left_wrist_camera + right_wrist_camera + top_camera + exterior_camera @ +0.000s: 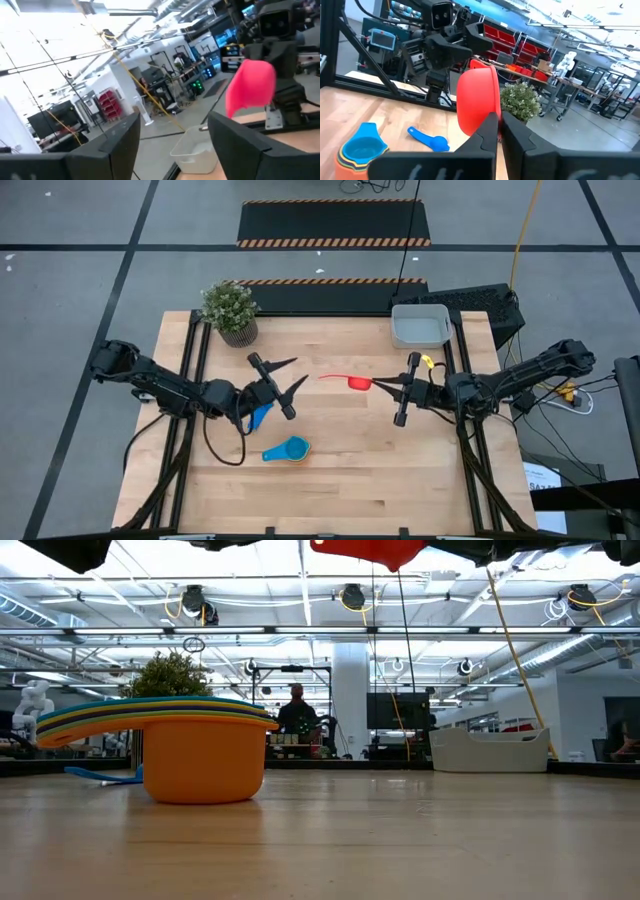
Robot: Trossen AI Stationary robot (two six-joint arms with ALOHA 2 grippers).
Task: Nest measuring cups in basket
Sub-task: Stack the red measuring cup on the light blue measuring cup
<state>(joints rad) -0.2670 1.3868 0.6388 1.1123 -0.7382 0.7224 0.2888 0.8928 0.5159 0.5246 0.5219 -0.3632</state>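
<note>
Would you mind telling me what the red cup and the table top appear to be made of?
Red cup: probably plastic, judging by its uniform bright colour, thin moulded wall and slight sheen. Table top: pale wood, apparently laminated strips, with visible grain lines and a satin finish.

Low view: red cup [368, 552] cut off by the top edge, its handle out of frame. Nested stack [287, 450]: inner cups show only as rim edges, count unclear. Blue spoon [259, 418] partly hidden under left arm. Basket [194, 150] blurred, cut by left fingers [235, 145].
</note>
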